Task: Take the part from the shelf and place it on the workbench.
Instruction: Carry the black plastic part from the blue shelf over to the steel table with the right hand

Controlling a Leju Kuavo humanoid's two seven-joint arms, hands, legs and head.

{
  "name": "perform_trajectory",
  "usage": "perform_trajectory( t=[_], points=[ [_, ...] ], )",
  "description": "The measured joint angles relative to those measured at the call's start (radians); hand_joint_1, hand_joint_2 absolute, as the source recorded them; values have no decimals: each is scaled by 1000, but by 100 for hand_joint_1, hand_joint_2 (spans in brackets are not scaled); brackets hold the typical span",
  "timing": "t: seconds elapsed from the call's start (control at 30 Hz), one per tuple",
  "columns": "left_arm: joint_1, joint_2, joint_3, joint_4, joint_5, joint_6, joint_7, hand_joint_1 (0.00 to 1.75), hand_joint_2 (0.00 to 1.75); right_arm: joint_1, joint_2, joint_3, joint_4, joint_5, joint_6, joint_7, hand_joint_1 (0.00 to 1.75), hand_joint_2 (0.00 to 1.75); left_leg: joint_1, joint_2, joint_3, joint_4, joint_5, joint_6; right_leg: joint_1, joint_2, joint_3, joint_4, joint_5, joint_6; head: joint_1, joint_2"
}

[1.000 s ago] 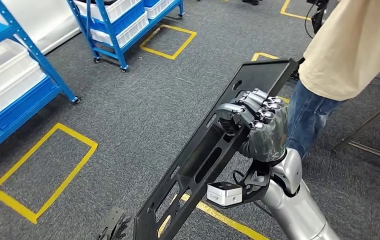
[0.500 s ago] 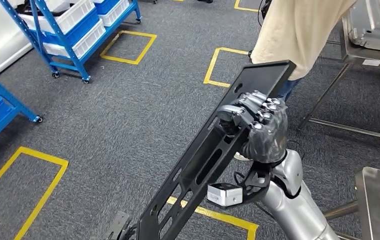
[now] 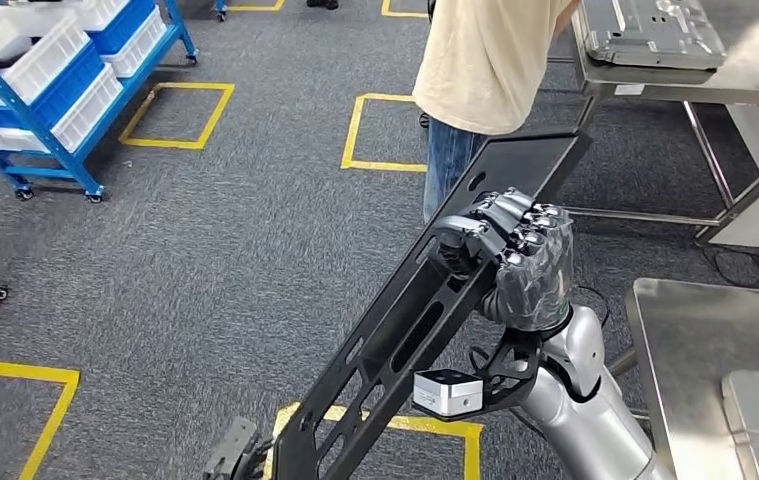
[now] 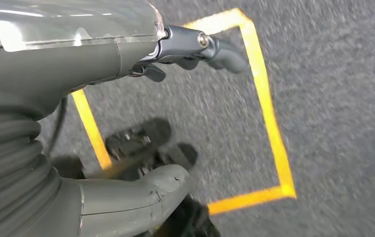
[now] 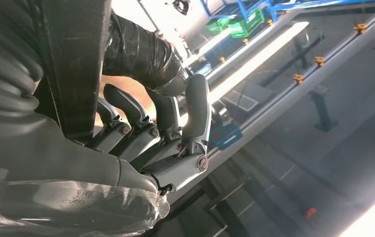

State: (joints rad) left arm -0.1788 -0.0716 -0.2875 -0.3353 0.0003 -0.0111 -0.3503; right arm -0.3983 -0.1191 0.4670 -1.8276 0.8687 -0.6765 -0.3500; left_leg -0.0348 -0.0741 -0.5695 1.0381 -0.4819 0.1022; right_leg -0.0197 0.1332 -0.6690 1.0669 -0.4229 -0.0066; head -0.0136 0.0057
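Observation:
The part (image 3: 395, 340) is a long black flat plate with slots, held slanting up from low near my body toward the far right. My right hand (image 3: 520, 260) grips its edge about two thirds of the way up, fingers wrapped over it. In the right wrist view the fingers (image 5: 175, 143) curl around the black plate (image 5: 74, 64). My left hand (image 3: 233, 455) is low beside the plate's bottom end. In the left wrist view, my left hand (image 4: 101, 64) has thumb and fingers apart, with carpet, yellow tape and something black in view between them. A steel workbench (image 3: 695, 330) stands at the near right.
A person (image 3: 485, 60) in a beige top and jeans stands just beyond the plate's upper end. Behind them is another steel table (image 3: 755, 85) carrying a grey metal piece (image 3: 655, 35). A blue rack with white bins (image 3: 45, 80) stands at far left. Yellow tape squares mark the grey carpet.
The whole view has swung to the right: the blue racks slid left and the steel tables came into sight. My right hand keeps the same hold on the plate.

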Motion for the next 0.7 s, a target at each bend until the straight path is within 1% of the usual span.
perform_trajectory(
  t=[0.03, 0.07, 0.1, 0.13, 0.17, 0.2, 0.23, 0.27, 0.3, 0.33, 0.37, 0.4, 0.43, 0.47, 0.5, 0.53, 0.57, 0.6, 0.63, 0.67, 0.7],
  points=[
    [-1, 0, 0, 0, 0, 1, 0, 0, 175, 1, 0, -1, -1, 0, -1, 1, 175, 175, 2, 12, 10, -22, 11, -1, 0, 3, 1, -6, 5, 5, 0, 0],
    [-1, -1, 0, 0, 0, 2, 0, 0, 175, 1, -1, -2, -4, 0, -3, 1, 175, 175, 6, 25, 20, -47, 25, -2, 4, -11, 0, -6, 0, 9, 1, 0],
    [-1, -2, 0, 0, 0, 2, -1, 0, 175, 0, -2, -4, -5, 0, -4, 2, 175, 175, 10, 40, 28, -70, 38, -6, 9, -36, -9, 12, -17, 12, 1, 0],
    [1, -4, 1, 0, 0, 2, -1, 0, 175, -1, -2, -5, -7, -1, -6, 3, 175, 175, 15, 55, 33, -87, 47, -13, 12, -68, -26, 51, -46, 14, 2, 0],
    [5, -4, 1, 0, 0, 2, -1, 0, 175, -2, -2, -6, -8, -2, -7, 4, 175, 175, 16, 69, 32, -92, 50, -18, 13, -96, -50, 104, -81, 19, 2, 0],
    [10, -5, 1, 0, 1, 1, -1, 0, 175, -1, -2, -6, -8, -2, -7, 5, 175, 175, 18, 84, 29, -90, 50, -22, 9, -112, -74, 161, -111, 25, 2, 0],
    [15, -5, 1, 0, 2, 1, -1, 0, 175, 1, -2, -6, -8, -2, -7, 5, 175, 175, 19, 99, 25, -85, 48, -28, 5, -122, -89, 202, -127, 30, 2, 0],
    [18, -5, 1, 1, 3, 1, -1, 0, 175, 2, -3, -6, -8, -2, -7, 5, 175, 175, 22, 115, 20, -77, 44, -34, 0, -129, -89, 213, -125, 37, 2, 0],
    [19, -6, 1, 1, 5, 1, -2, 0, 175, 3, -4, -6, -8, -2, -7, 5, 175, 175, 27, 129, 14, -67, 39, -41, -5, -136, -70, 187, -106, 45, 2, 0],
    [19, -6, 1, 2, 7, 1, -2, 0, 175, 4, -4, -6, -8, -2, -7, 5, 175, 175, 31, 142, 9, -53, 32, -50, -9, -151, -35, 133, -79, 52, 2, 0],
    [19, -6, 1, 2, 9, 1, -2, 0, 175, 4, -5, -6, -8, -2, -7, 5, 175, 175, 34, 154, 2, -38, 24, -60, -9, -170, -1, 79, -61, 56, 2, 0],
    [18, -5, 1, 2, 10, 1, -3, 0, 175, 4, -5, -7, -8, -2, -8, 4, 175, 175, 34, 163, -3, -21, 15, -69, -9, -184, 24, 35, -48, 52, 2, 0],
    [17, -5, 1, 2, 11, 1, -4, 0, 175, 5, -5, -7, -8, -2, -9, 4, 175, 175, 32, 171, -6, -8, 7, -77, -8, -192, 36, 13, -46, 44, 1, 0],
    [17, -5, 1, 2, 12, 1, -5, 0, 175, 5, -5, -8, -8, -2, -10, 4, 175, 175, 31, 179, -8, 0, 2, -83, -5, -190, 34, 12, -50, 32, 1, 0],
    [17, -5, 1, 2, 13, 0, -6, 0, 175, 6, -5, -8, -9, -2, -11, 4, 175, 175, 30, 188, -7, 4, -1, -87, -5, -179, 31, 12, -48, 22, 1, 0],
    [16, -5, 1, 2, 14, 0, -8, 0, 175, 7, -5, -9, -9, -2, -12, 4, 175, 175, 33, 191, -6, 5, -3, -91, -5, -169, 29, 13, -47, 15, 1, 0],
    [15, -6, 1, 2, 14, 0, -9, 0, 175, 7, -6, -9, -9, -2, -12, 4, 175, 175, 36, 179, -8, 12, -12, -95, -5, -159, 27, 13, -44, 8, 1, 0],
    [15, -6, 1, 2, 15, -1, -9, 0, 175, 6, -6, -10, -9, -1, -12, 4, 175, 175, 39, 156, -15, 34, -32, -100, -7, -150, 25, 12, -40, 3, 1, 0],
    [14, -7, 1, 2, 15, -2, -10, 0, 175, 6, -6, -10, -9, -1, -12, 4, 175, 175, 42, 129, -30, 72, -61, -105, -9, -140, 23, 10, -37, -3, 1, 0],
    [15, -7, 1, 2, 14, -4, -10, 0, 175, 6, -6, -11, -9, 0, -12, 4, 175, 175, 44, 103, -52, 130, -97, -108, -8, -129, 21, 10, -35, -6, 1, 0],
    [17, -7, 1, 2, 13, -7, -11, 0, 175, 6, -6, -11, -9, 1, -12, 4, 175, 175, 45, 91, -79, 194, -129, -109, -6, -118, 18, 10, -32, -9, 1, 0]
  ],
)
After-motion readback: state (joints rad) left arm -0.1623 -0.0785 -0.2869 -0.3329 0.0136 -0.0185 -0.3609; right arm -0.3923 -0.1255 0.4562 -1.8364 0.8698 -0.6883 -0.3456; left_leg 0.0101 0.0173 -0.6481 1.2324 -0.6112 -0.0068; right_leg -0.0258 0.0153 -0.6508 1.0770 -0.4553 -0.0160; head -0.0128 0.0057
